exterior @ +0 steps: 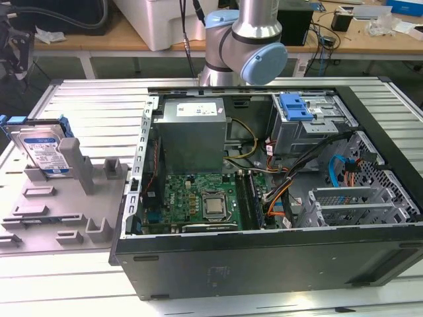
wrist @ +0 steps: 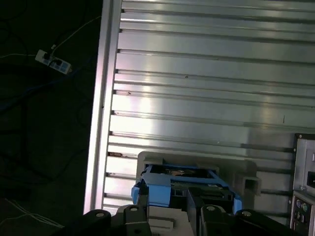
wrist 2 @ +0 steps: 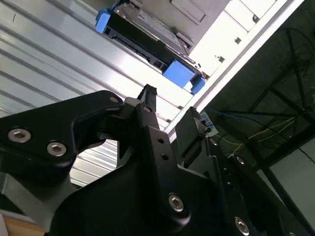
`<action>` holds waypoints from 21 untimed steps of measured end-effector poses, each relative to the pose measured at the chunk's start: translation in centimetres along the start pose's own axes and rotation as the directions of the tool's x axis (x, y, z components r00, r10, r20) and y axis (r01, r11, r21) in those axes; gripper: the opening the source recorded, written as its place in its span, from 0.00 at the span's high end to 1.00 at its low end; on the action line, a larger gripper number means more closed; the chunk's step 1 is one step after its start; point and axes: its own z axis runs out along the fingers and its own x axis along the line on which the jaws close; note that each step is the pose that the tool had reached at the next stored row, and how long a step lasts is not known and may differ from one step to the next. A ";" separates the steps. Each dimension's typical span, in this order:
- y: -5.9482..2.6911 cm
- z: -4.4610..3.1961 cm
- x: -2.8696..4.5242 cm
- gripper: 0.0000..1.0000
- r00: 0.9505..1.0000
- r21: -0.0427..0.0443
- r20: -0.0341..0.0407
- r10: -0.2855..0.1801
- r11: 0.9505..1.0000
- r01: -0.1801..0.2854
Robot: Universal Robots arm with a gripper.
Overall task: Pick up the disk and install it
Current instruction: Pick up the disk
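disk (exterior: 41, 150) stands on edge, leaning a bit, in the grey holder block (exterior: 73, 198) on the ribbed alu table (exterior: 99, 105), off to the exterior view's left of the open pc case (exterior: 264, 257) and apart from it. its white-and-blue label side faces the exterior cam, w/ the blue carrier bracket round its edges. gripper (wrist 2: 171, 104) is clear of the disk, not touching it: in the second wrist view its black fingers (wrist 2: 153, 132) are spread w/ nothing pinched btwn them, table ribs showing through the gap, and the disk (wrist 2: 140, 42) lies beyond the tips w/ its blue bracket corners in sight. in the first wrist view the gripper (wrist: 170, 216) sits near the disk (wrist: 182, 183), which is seated in the holder close to the table edge. inside the pc case: grey psu box (exterior: 192, 132) w/ white sticker, motherboard (exterior: 198, 201) next to it, blue latch (exterior: 295, 107) on the drive bay. arm (exterior: 244, 39) rises just behind the pc case
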 end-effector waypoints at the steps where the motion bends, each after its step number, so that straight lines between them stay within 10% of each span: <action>1: 0.00 0.01 0.00 0.56 1.000 0.002 -0.001 -0.027 1.000 0.027; 8: 0.00 0.04 0.02 0.56 0.987 0.013 -0.004 -0.159 0.987 0.159; 18: 0.00 0.13 0.04 0.56 0.938 0.024 -0.011 -0.347 0.937 0.347; 21: 0.01 0.14 0.07 0.56 0.914 0.028 -0.013 -0.406 0.913 0.406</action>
